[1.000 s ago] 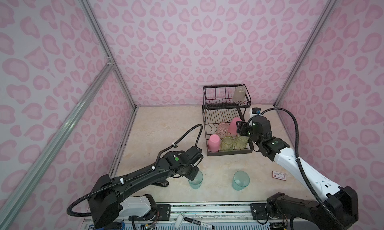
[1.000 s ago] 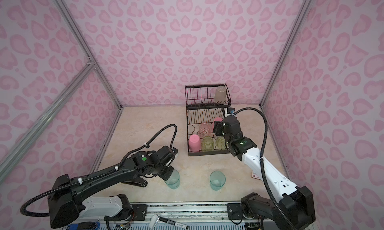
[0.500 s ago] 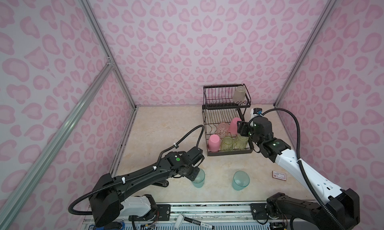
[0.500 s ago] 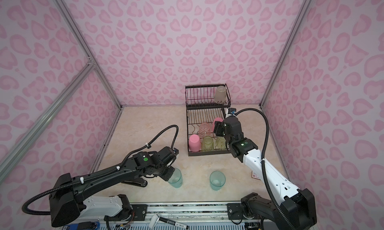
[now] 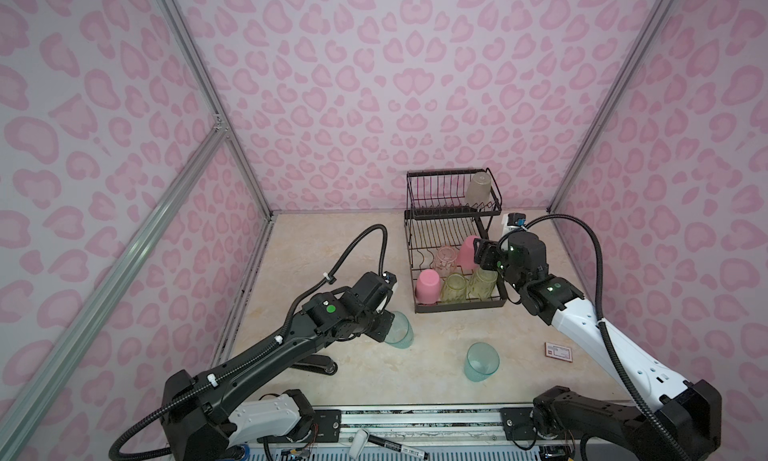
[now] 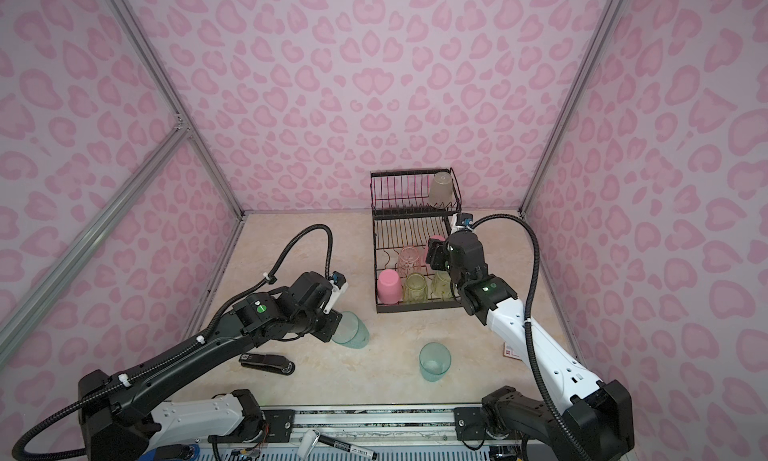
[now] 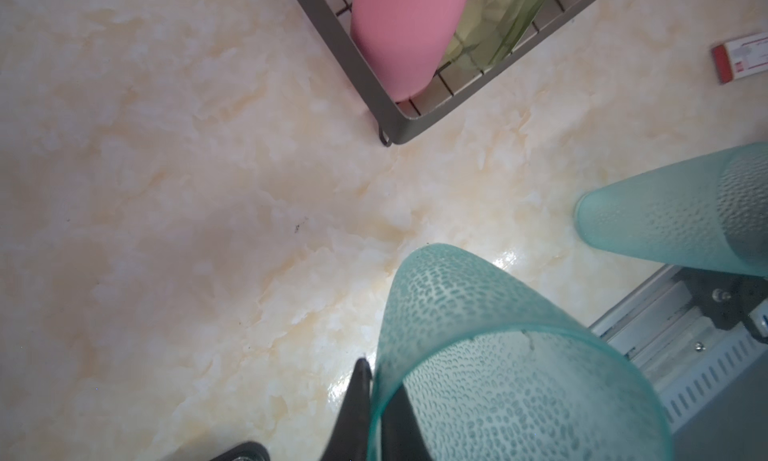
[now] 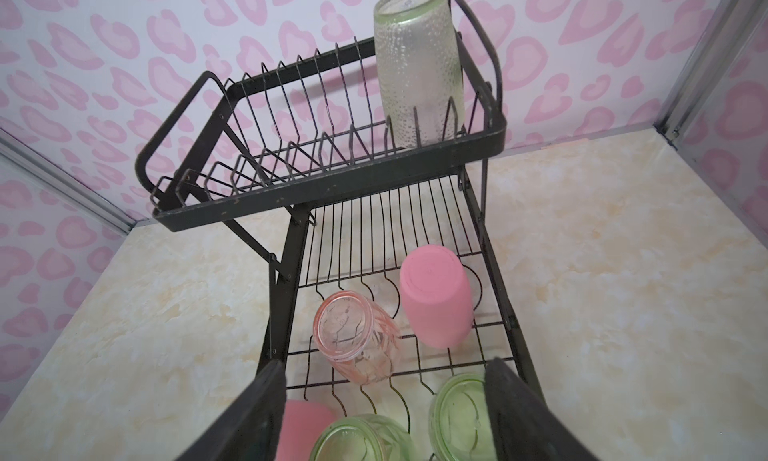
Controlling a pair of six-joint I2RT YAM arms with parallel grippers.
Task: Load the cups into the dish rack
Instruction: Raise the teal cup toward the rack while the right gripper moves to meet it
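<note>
My left gripper (image 5: 384, 328) (image 6: 332, 326) (image 7: 380, 380) is shut on the rim of a teal cup (image 5: 400, 334) (image 6: 354, 334) (image 7: 498, 355), one finger inside and one outside. The cup is tilted near the table. A second teal cup (image 5: 481, 361) (image 6: 434, 361) (image 7: 665, 222) stands upright in front. The black dish rack (image 5: 461, 305) (image 6: 415, 307) (image 8: 332, 184) holds two pink cups (image 5: 428, 286) (image 8: 436, 301), two yellow-green ones (image 5: 454, 286) (image 8: 461, 413) and a clear orange-pink one (image 8: 357, 338) below. Another pale cup (image 5: 478, 188) (image 8: 415, 72) sits in the upper tier. My right gripper (image 5: 484, 255) (image 8: 386, 367) hangs open over the rack's front right, holding nothing.
A red and white card (image 5: 559, 351) (image 7: 744, 57) lies on the table at the right. A black stapler (image 6: 268, 363) lies under my left arm. A marker (image 5: 395, 442) rests on the front rail. Pink patterned walls close in three sides.
My left gripper has shut on the teal cup's rim, tipped it and shifted it a little toward the rack. My right gripper stays over the rack's lower tier, its jaws slightly wider.
</note>
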